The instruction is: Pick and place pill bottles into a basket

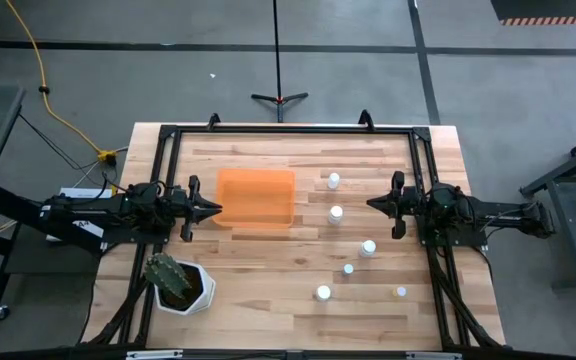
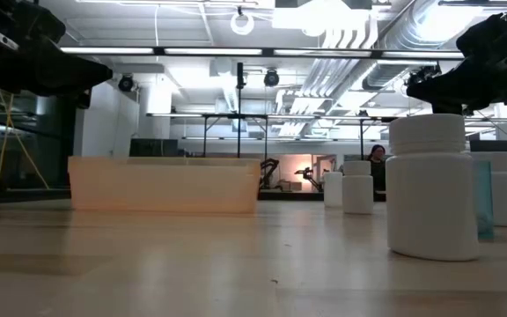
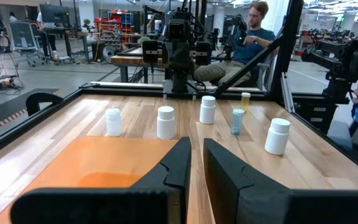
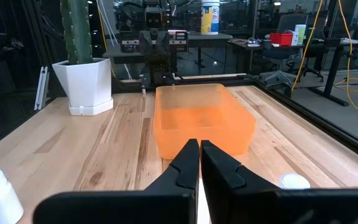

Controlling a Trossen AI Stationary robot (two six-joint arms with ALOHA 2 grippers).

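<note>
The orange basket [image 1: 255,198] stands left of the table's middle; it also shows in the low view [image 2: 161,185]. Several white pill bottles stand upright on their bases to its right, among them one [image 1: 334,181] at the far side, one [image 1: 368,248] and a yellowish one [image 1: 400,292] near the front. My left gripper [image 1: 215,210] hovers shut and empty at the basket's left wall [image 3: 86,168]. My right gripper [image 1: 371,204] hovers shut and empty right of the bottle [image 1: 336,213], pointing at the basket [image 4: 201,118].
A white angular pot with a green cactus [image 1: 178,283] stands at the front left. A black frame [image 1: 288,128] runs around the table. A person [image 3: 253,37] sits beyond the table's right side. Bare wood lies between the cactus pot and the front bottles.
</note>
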